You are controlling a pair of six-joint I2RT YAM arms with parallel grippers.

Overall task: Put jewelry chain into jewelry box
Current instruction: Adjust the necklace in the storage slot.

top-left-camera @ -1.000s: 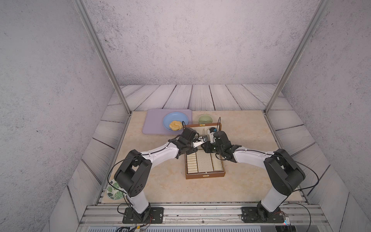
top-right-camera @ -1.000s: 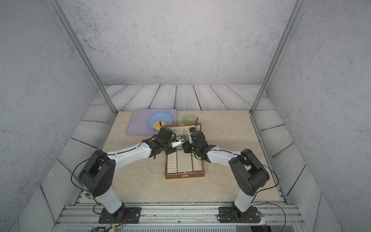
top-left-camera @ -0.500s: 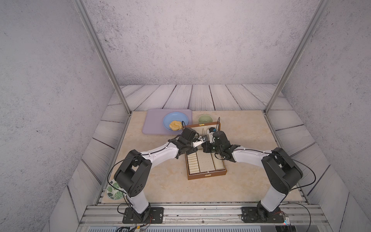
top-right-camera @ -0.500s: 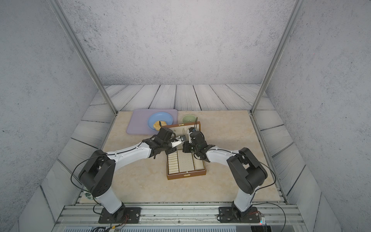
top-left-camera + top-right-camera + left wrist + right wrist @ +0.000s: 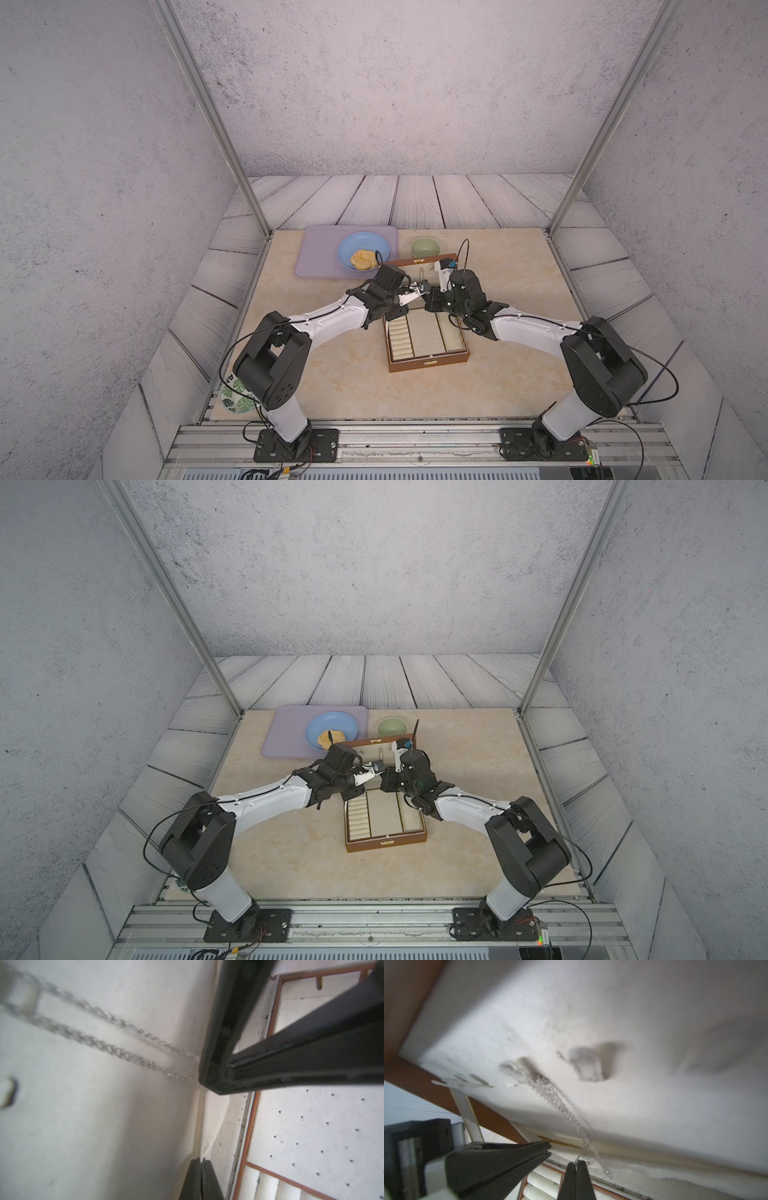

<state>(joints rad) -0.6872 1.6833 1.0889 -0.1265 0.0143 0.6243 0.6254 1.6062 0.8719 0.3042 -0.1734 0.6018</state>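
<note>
The right gripper [image 5: 576, 1164] was just closed, seemingly on the jewelry chain [image 5: 560, 1105] at the 12 o'clock lid of the jewelry box [image 5: 428, 362]. The left gripper [image 5: 200, 1162] is shut, seemingly on something thin. Chain repositioning is expected.

We have white links [image 5: 328, 320], black joints [image 5: 274, 365], looping black cables [image 5: 673, 374]; our left hand [image 5: 201, 1161] and right hand [image 5: 576, 1162] have black fingers [image 5: 568, 1184].

A thin silvery metal chain [image 5: 560, 1105] hangs down the cream padded lid lining [image 5: 654, 1022]; the closed right gripper [image 5: 576, 1164] pinches it at its own twelve o'clock.
</note>
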